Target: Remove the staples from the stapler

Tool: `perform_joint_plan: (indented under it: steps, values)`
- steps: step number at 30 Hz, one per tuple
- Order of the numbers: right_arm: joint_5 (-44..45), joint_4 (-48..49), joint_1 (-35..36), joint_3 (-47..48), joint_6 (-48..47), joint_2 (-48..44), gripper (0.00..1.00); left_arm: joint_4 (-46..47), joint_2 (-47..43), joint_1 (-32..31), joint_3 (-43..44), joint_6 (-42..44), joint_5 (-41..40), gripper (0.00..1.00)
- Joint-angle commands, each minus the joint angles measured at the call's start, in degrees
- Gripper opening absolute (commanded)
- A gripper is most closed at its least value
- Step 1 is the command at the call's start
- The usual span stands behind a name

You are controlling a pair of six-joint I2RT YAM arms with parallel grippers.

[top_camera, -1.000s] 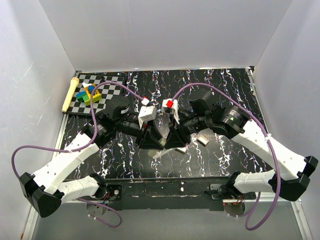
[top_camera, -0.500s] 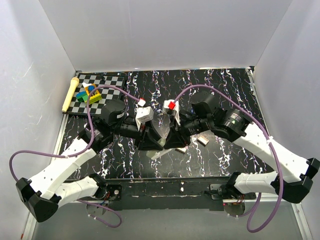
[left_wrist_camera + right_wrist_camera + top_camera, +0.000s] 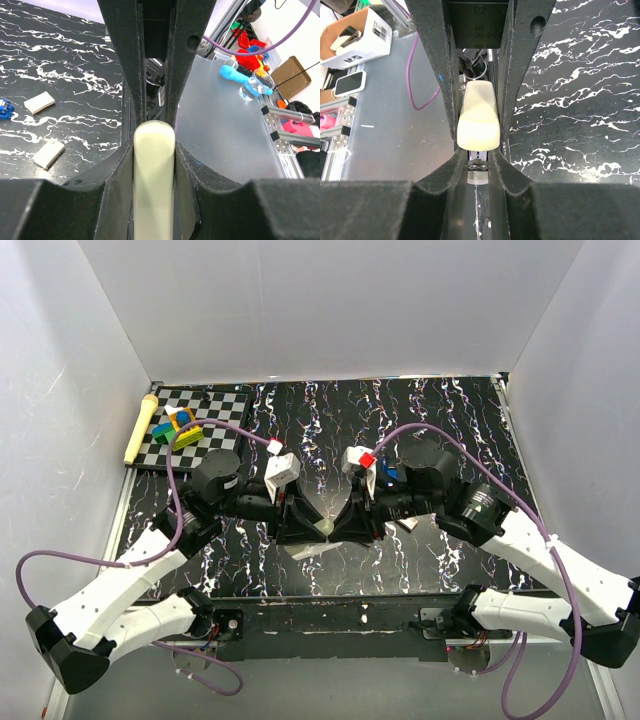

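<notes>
White walls (image 3: 330,300) on three sides, black table (image 3: 450,410) w/ white marbling. Far left corner: a checkerboard (image 3: 215,405) w/ a small heap of coloured blocks (image 3: 175,428) on it, and a cream stick (image 3: 138,428) along its left edge.

Ctr of table: the left gripper (image 3: 312,525) comes in from the left, tips pointing right. Its fingers (image 3: 117,170) are closed down to a narrow gap, pinching a cream bar (image 3: 325,529) btwn them; the bar's rounded end pokes out past the tips (clear in the left wrist view).

The right gripper (image 3: 342,524) faces it tip to tip. Its fingers (image 3: 445,170) are also nearly together, clamped on the metal part under the same bar. In the right wrist view a small grey metal-looking bit sits at the bar's near end.

The cream bar looks to be the stapler, held in both grips. A small blue thing lies on the table, just beyond the right gripper's wrist, apart from both sets of fingers. In the left wrist view it's cut off at the left edge (too little showing to say what it is).

Nearer than the blue thing, right of ctr, a white block (image 3: 39,102) and a second white block (image 3: 48,153) lie flat, apart from each other.
</notes>
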Motion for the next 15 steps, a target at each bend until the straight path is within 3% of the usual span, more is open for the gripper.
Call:
perform_joint_plan:
  steps: [1, 10, 15]
  values:
    - [-4.05, -5.56, 0.94, -5.02, 2.85, -1.3, 0.01, 12.65, -3.7, 0.98, 2.08, -2.37, -6.62, 0.0]
    - [-5.28, -2.13, 0.94, -8.36, 5.22, -2.62, 0.01, 15.8, -5.63, 0.98, 0.94, -3.87, -12.6, 0.0]
    - [-4.93, -1.34, 0.94, -8.28, 5.84, -2.71, 0.01, 16.0, -5.02, 0.98, 1.29, -3.87, -11.82, 0.0]
